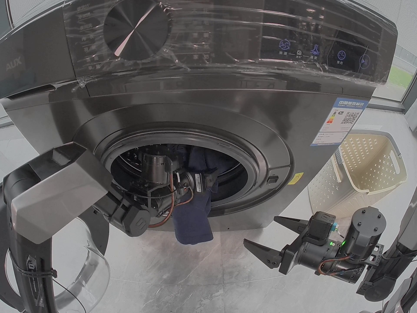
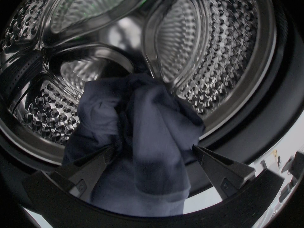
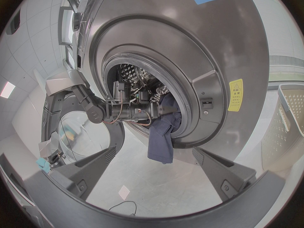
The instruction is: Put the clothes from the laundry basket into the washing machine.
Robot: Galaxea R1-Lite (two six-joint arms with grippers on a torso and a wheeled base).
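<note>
Navy cloth garment (image 1: 191,222) half in grey metal washing machine (image 1: 260,109) drum, half over rim; cream plastic laundry basket (image 1: 331,188) to R.

**Labels dot the washing machine (image 1: 243,109)**

A blue-and-white energy label (image 1: 339,121) with a square code sits at the front's upper right edge. A yellow warning sticker (image 1: 296,178) lies beside the door latch. Blue icons (image 1: 316,50) glow on the control panel (image 1: 243,27). Pale lettering (image 1: 13,64) marks the upper left corner. Print around the dial (image 1: 135,28) is too small to read.

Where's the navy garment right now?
Head view, left of centre: the navy garment drapes over the washing machine opening's lower rim, partly inside, partly hanging outside, at the left gripper.
</note>
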